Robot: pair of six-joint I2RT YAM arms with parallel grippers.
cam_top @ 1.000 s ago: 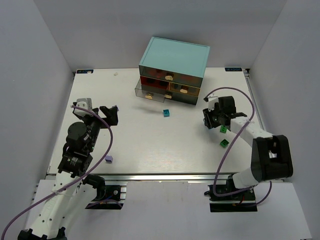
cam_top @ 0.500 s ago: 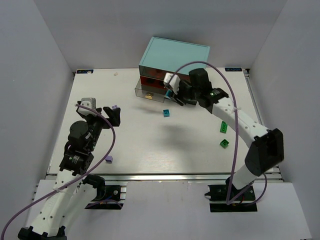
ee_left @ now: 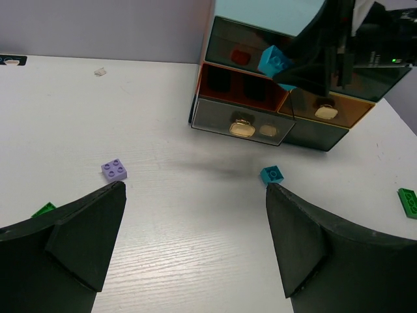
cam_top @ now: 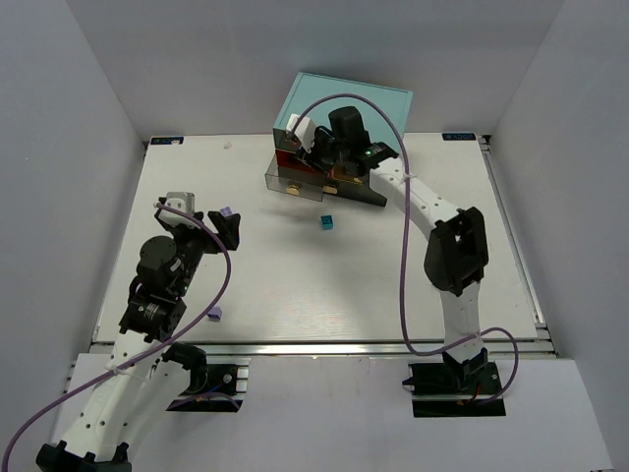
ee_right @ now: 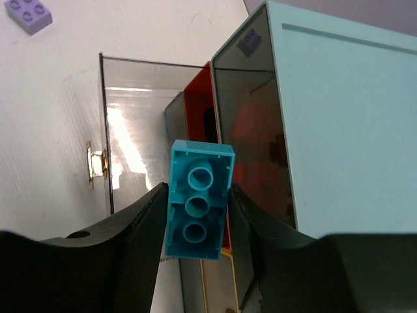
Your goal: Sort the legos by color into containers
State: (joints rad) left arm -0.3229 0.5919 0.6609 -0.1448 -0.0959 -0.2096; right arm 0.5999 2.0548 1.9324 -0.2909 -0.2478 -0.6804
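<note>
My right gripper [ee_right: 197, 190] is shut on a teal-blue lego [ee_right: 197, 199], its hollow underside facing the camera. It hangs above the pulled-out lower-left drawer [ee_right: 130, 124] of the light-teal cabinet [ee_right: 339, 117]. From above, the right gripper [cam_top: 313, 147] sits at the cabinet's [cam_top: 359, 103] front left. The left wrist view shows the held lego [ee_left: 275, 60] in front of the upper drawers. My left gripper [ee_left: 195, 188] is open and empty over the table, at the left [cam_top: 222, 224]. A small teal lego [cam_top: 326, 222] and a lavender lego [ee_left: 114, 170] lie loose.
A second lavender brick [cam_top: 214, 315] lies near the front left edge. Green bricks [ee_left: 408, 201] [ee_left: 44, 209] lie at the far right and left of the left wrist view. A red brick [ee_left: 241, 57] shows inside the upper-left drawer. The right arm [cam_top: 452, 246] stretches across the table's right half.
The right arm swung from the table's right side up and left to the cabinet front, carrying the teal-blue lego. The left arm barely moved.
</note>
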